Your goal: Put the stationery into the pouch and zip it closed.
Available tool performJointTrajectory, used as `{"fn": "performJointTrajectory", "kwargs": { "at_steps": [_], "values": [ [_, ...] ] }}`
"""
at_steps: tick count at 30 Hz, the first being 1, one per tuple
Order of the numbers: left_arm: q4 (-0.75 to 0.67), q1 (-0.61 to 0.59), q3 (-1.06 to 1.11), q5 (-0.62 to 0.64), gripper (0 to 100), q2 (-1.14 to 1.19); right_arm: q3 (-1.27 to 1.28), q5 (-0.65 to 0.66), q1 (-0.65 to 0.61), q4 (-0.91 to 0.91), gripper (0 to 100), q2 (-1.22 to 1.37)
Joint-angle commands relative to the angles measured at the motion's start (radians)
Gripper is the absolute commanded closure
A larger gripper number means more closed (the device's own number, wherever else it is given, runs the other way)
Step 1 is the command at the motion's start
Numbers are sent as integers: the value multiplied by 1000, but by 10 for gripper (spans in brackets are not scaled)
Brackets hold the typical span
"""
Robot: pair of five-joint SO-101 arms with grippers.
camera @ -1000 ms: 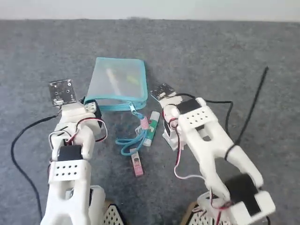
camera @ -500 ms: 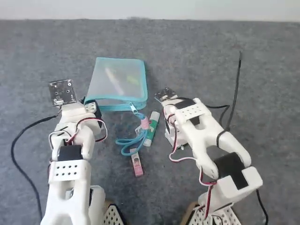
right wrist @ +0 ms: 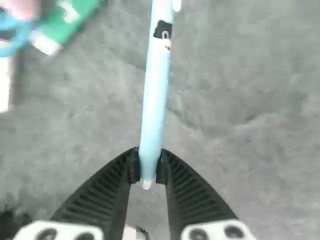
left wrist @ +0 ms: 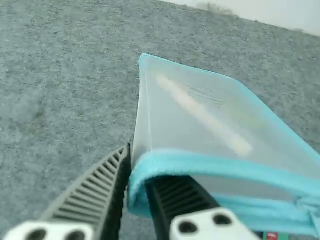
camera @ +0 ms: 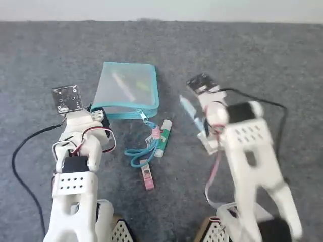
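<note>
The translucent teal pouch (camera: 128, 89) lies flat on the grey carpet, with a pale pen inside (left wrist: 200, 114). My left gripper (camera: 99, 115) is shut on the pouch's near left corner (left wrist: 137, 187), by the zipper edge. My right gripper (camera: 199, 123) hangs above the carpet to the right of the pouch. It is shut on the end of a light blue pen (camera: 185, 105), which sticks out ahead of the fingers (right wrist: 157, 75). A green and white glue stick (camera: 162, 137) lies below the zipper pull, also seen in the right wrist view (right wrist: 65, 20).
A blue looped cord (camera: 139, 154) and a pink clip-like item (camera: 148, 177) lie near the glue stick, between the arms. Black cables trail on both sides. Open carpet lies behind and to the right of the pouch.
The right arm rose from beside the glue stick and swung right and back, lifting the blue pen off the carpet. The left arm and pouch stayed still.
</note>
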Motion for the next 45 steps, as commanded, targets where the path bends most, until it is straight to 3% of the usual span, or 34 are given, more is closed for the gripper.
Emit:
{"fn": "performJointTrajectory", "kwargs": {
  "at_steps": [1, 10, 20, 28, 36, 45],
  "values": [
    [5, -5, -58, -12, 987, -9, -144, 44, -94, 150, 991, -179],
    [-21, -9, -58, -5, 987, -8, -157, 32, -160, 154, 991, -232],
    [-29, -5, -58, -5, 987, -8, -153, -9, -414, 151, 991, -225],
    [-29, -3, -58, -5, 987, -8, -147, -9, -427, 150, 991, -193],
    [-25, -3, -56, -3, 987, -8, -176, -14, -423, 25, 991, 53],
    [-25, -5, -47, -8, 987, -8, -499, -64, -390, 62, 991, 343]
  ]
}}
